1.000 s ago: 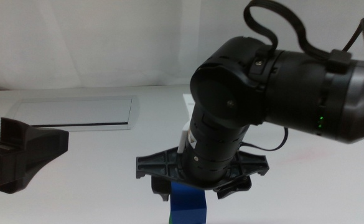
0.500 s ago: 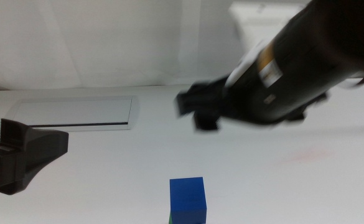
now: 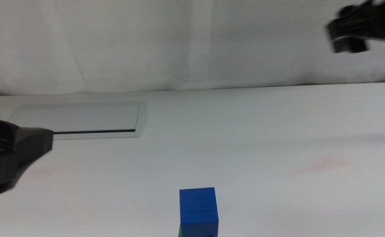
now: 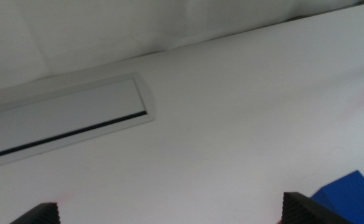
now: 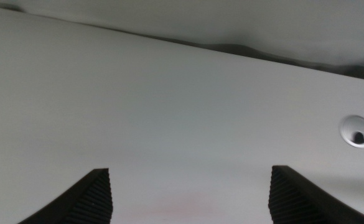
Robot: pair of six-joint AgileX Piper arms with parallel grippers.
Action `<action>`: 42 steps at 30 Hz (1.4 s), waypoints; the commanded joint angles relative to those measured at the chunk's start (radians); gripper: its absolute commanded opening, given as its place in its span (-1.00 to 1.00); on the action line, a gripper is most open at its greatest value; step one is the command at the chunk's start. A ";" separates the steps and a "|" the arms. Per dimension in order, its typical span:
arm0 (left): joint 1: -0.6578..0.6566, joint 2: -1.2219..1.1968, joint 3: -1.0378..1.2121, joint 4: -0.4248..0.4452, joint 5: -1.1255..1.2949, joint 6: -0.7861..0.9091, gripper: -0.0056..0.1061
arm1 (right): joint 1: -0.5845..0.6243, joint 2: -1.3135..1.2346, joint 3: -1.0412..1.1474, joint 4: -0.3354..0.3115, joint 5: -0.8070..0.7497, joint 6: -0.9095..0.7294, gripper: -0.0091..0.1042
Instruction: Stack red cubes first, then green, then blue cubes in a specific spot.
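Note:
A blue cube (image 3: 198, 210) stands at the table's front middle, on top of a green cube of which only a sliver (image 3: 180, 232) shows at the picture's bottom edge. The red cube is out of view. My right gripper (image 3: 360, 26) is high at the far right, well away from the stack. In the right wrist view it (image 5: 189, 174) is open over bare table, with nothing between the jaws. My left gripper (image 3: 11, 155) waits at the left edge. Seen from the left wrist it (image 4: 169, 210) is open, with the blue cube (image 4: 350, 196) off to one side.
A grey recessed plate with a dark slot (image 3: 80, 122) lies at the back left of the table and also shows as the plate (image 4: 63, 118) in the left wrist view. A small round hole (image 5: 357, 132) sits in the table at the far right.
My right gripper has let go of the blue cube, risen and swung away to the upper right. The blue cube stays on the stack. My left gripper has drawn back slightly to the left.

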 commanded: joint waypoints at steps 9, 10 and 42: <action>0.003 0.005 0.002 0.123 -0.048 -0.074 0.69 | -0.308 -0.072 0.025 0.196 -0.011 -0.224 0.24; 0.003 0.007 0.002 0.123 -0.048 -0.074 0.69 | -0.326 -0.087 0.044 0.197 -0.016 -0.229 0.24; 0.171 -0.422 0.319 0.195 -0.351 -0.028 -0.92 | -0.380 -1.162 0.756 0.221 -0.155 -0.194 -0.88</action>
